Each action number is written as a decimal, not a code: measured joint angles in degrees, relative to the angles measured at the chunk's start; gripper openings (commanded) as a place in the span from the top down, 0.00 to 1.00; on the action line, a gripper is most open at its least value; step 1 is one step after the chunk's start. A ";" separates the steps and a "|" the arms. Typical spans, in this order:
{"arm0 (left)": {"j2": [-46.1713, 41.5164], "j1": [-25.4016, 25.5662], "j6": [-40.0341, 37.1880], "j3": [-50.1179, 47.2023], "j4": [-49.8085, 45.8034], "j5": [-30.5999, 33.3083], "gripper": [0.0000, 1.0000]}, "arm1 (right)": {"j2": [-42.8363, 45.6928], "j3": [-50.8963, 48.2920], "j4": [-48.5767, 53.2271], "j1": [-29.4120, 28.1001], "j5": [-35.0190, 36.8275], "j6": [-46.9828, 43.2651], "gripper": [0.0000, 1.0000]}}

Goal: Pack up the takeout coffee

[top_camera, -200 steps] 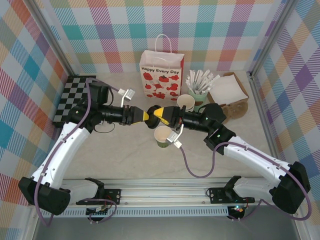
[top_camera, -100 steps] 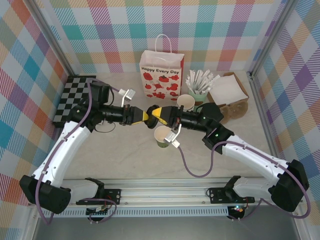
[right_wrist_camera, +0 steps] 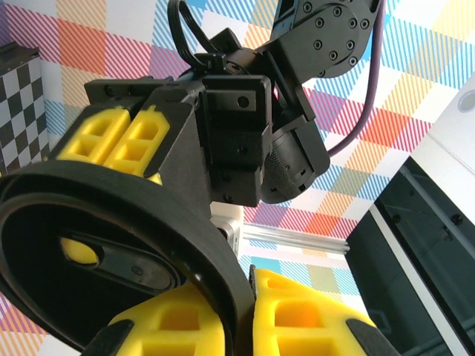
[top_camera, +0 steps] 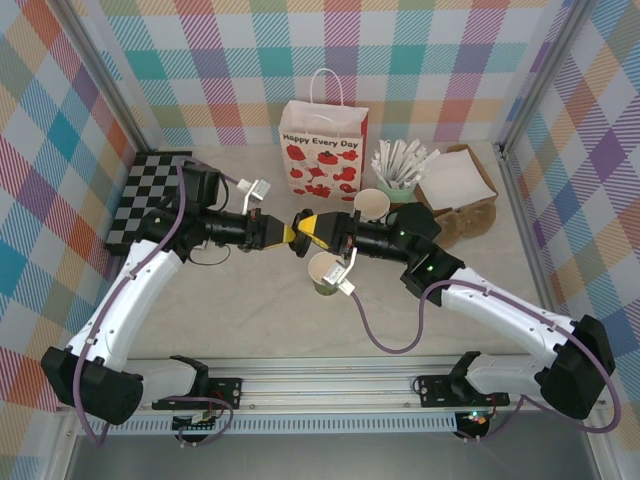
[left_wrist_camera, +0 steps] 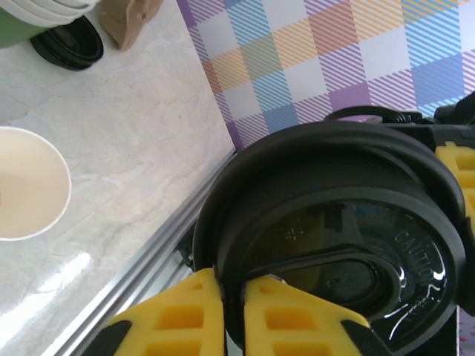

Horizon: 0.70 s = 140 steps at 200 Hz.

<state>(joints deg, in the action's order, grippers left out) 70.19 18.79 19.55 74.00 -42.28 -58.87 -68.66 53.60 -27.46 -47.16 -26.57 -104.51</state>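
plaid walls (top_camera: 420,60) in pastel checks close in three sides of a pale marbled table (top_camera: 250,320), with a metal rail (top_camera: 330,385) along its near edge. a black-and-white checkered board (top_camera: 150,190) lies well behind the left gripper's (top_camera: 289,233) jaws, by the left wall. a white paper bag (top_camera: 322,150) printed in red stands just past the spot where the two sets of jaws meet. a brown open box (top_camera: 455,178) lies far behind the right gripper's (top_camera: 309,227) jaws, with brown paper (top_camera: 470,218) beside it. a mint cup of white sticks (top_camera: 397,190) and a stack of cups (top_camera: 372,205) stand beside the right arm.

the takeout coffee is in two parts. its green cup (top_camera: 325,272) stands open on the table, just to the near side of the jaws and below them. its black lid (left_wrist_camera: 334,245) hangs in the air on edge. the left gripper's yellow fingers (left_wrist_camera: 178,319) are pinched narrow on its rim, and the right gripper's jaws pinch the opposite rim. a second lid (left_wrist_camera: 70,44) lies flat on the table by the cup stack.
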 measured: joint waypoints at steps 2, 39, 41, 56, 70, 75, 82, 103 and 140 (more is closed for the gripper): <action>0.00 -0.07 0.07 0.00 0.00 -0.02 1.00 | 0.00 0.00 0.07 -0.02 0.00 -0.11 1.00; 0.11 -0.48 0.11 0.02 -0.68 0.98 1.00 | -0.28 0.04 0.85 -0.11 0.63 -1.01 1.00; 0.11 -0.48 0.11 0.02 -0.72 1.05 1.00 | -0.28 0.04 0.96 -0.11 0.63 -1.01 1.00; 0.22 -0.48 0.11 0.02 -0.92 1.53 1.00 | -0.31 0.04 1.55 -0.11 0.94 -1.03 0.94; 0.26 -0.48 0.11 0.02 -0.98 2.21 1.00 | -0.31 0.15 2.47 -0.15 1.51 -0.83 0.75; 0.28 -0.48 0.11 0.02 -0.98 2.58 1.00 | -0.31 0.20 2.91 -0.15 1.73 -0.83 0.68; 0.28 -0.48 0.07 0.02 -0.92 3.26 1.00 | -0.31 0.22 3.39 -0.22 1.97 -0.20 0.60; 0.48 -0.46 0.07 0.02 -0.92 6.54 1.00 | -0.42 1.01 6.25 -0.57 3.80 3.69 0.42; 1.70 -0.26 0.57 0.02 -1.01 15.82 1.00 | -0.74 2.16 15.45 -0.42 9.25 15.06 0.01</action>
<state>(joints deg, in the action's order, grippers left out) 71.90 18.52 20.12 74.02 -43.29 -43.05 -69.41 55.77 -12.01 -47.57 -17.32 -89.45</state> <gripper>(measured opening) 0.059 0.794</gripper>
